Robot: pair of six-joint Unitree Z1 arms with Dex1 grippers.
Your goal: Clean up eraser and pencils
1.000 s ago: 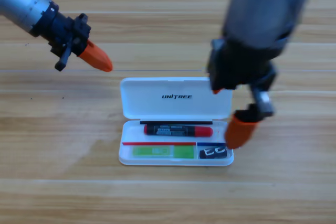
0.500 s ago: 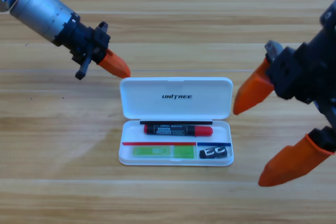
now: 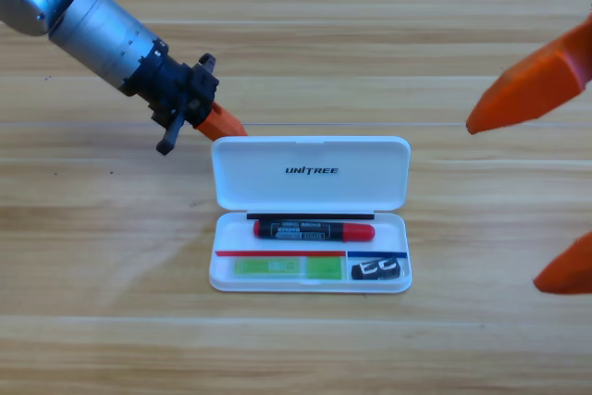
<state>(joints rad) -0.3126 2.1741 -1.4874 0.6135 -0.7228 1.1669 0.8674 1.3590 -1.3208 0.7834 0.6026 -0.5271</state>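
My left gripper touches the white case's lid corner; I cannot tell its opening. The lid looks light, stiff; push its back edge.

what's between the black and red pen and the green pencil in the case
In the high view, only the white case's own divider separates the black-barrelled red-ended pen from the pale green pencil.

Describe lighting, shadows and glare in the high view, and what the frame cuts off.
High view: soft, even light, hardly any shadow, no glare on the white case; the left gripper is fully in frame at the lid's upper-left corner; the right gripper, open, is cut off by the right edge.
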